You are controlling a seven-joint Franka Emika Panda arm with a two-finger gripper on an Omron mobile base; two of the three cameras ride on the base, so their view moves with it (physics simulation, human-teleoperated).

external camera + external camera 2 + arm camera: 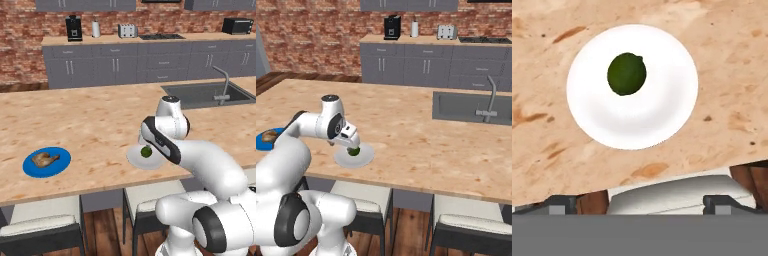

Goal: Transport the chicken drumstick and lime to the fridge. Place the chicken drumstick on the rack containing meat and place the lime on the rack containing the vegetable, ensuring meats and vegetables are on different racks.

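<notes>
At frame centre, the small round dark green lime point(626, 74) sits unlifted on its white plate point(662, 107); the gripper point(352, 145) hovers wide open, empty. The golden-brown chicken drumstick point(45, 159) waits lower left; nothing delivered.

Dark green lime point(626, 74) is sitting on a plain white plate point(662, 107). Golden-brown chicken drumstick point(45, 159) is lying on a solid blue plate point(62, 165), far left. Counter point(95, 120) is showing pale speckled wood grain; back wall point(22, 47) is showing red brick.

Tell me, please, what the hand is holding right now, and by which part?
Nothing: the hand hangs open above the lime, which lies on its white plate.
</notes>
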